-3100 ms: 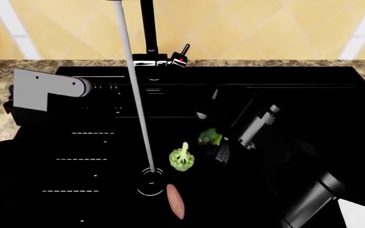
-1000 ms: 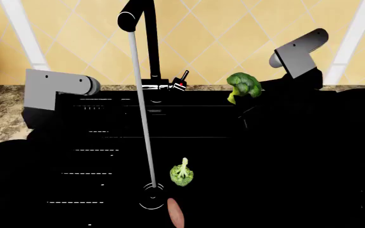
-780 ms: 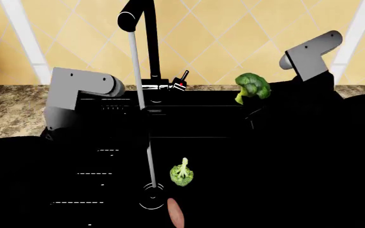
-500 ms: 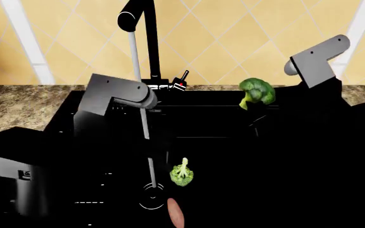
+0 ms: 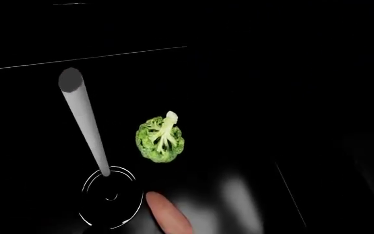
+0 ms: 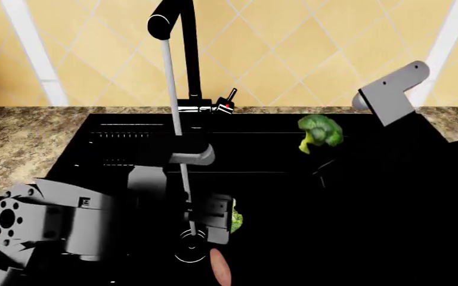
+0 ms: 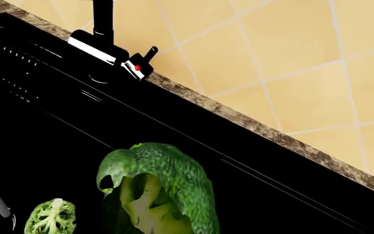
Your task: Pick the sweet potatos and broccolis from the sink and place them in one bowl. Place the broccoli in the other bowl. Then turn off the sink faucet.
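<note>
The right gripper (image 6: pixel 318 156) was raised above the right half of the black sink (image 6: pixel 420 196), its dark fingers closed on a large broccoli (image 6: pixel 319 132) that hung clear of the basin. In the right wrist view that broccoli (image 7: pixel 161 187) filled the foreground, stem toward the camera.

A second, smaller broccoli (image 5: pixel 160 140) lay on the sink floor just beside the drain (image 5: pixel 111 196), floret side down and cut stem showing. A sweet potato (image 5: pixel 168 218) lay next to the drain at the basin's front edge, close to that broccoli but apart from it.

The left gripper (image 6: pixel 210 217) was low over the basin, partly covering the smaller broccoli in the head view; whether its fingers were open or closed could not be determined.

A stream of water (image 6: pixel 175 122) ran from the faucet (image 6: pixel 183 42) into the drain. The faucet handle (image 6: pixel 228 101) stood tilted at the sink's back edge.
</note>
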Available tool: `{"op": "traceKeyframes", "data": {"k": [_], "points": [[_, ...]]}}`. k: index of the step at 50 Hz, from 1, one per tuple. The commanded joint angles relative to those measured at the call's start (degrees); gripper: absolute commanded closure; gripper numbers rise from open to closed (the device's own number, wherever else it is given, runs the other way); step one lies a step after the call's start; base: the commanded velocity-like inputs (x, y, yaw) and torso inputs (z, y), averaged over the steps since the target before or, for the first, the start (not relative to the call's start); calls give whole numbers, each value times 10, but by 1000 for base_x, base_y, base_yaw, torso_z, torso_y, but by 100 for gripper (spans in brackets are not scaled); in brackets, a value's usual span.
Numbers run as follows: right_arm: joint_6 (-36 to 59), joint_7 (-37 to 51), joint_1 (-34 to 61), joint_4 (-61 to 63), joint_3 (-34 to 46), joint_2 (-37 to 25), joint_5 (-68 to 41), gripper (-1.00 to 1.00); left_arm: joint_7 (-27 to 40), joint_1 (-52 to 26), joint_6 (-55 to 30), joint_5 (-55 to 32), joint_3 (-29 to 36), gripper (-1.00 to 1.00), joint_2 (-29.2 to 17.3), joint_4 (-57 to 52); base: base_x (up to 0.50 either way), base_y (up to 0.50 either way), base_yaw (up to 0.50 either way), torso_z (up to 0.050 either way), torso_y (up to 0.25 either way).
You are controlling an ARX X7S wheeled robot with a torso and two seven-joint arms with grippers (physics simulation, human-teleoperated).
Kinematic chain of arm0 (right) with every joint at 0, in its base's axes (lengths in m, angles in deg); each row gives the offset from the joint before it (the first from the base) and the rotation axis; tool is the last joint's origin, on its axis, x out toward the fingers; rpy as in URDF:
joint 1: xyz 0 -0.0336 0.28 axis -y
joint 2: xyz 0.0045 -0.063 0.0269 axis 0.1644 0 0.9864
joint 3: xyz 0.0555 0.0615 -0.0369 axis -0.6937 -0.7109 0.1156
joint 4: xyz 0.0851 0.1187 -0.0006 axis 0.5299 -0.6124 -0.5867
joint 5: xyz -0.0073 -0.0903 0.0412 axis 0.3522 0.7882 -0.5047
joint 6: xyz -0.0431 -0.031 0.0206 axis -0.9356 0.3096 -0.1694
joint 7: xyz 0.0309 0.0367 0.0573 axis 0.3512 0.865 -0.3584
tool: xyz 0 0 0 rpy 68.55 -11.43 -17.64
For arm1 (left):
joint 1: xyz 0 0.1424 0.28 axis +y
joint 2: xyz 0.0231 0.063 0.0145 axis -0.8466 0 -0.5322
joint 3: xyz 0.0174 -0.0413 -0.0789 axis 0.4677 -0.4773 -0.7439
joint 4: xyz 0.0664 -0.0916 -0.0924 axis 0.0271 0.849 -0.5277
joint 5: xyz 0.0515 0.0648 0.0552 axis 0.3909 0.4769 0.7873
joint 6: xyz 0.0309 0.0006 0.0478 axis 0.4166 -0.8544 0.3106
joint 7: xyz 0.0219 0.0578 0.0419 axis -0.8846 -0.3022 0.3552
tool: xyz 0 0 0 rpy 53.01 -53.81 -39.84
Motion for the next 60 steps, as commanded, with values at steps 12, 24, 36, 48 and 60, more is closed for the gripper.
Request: {"op": "traceKeyframes", "data": {"k": [12,24,36,48,60], "points": [[21,19,25,18,-14,-18,-41,100,-75,61,12,85,23,-100,10,78,0,0,0,0,0],[-2,27,12,-4,-11,-17,-48,100,-154,49,5,174,46,-100,25,139,0,0,0,0,0],[-20,30,-2,-10,-5,-26,-52,100,-234,14,4,252,92,-100,61,234,0,0,0,0,0],[-28,36,-6,-15,2,-31,-53,100,-293,-25,-8,316,146,-100,94,326,0,0,0,0,0],[-54,38,-15,-18,15,-34,-47,100,-365,-23,14,375,188,-100,110,362,0,0,0,0,0]]}}
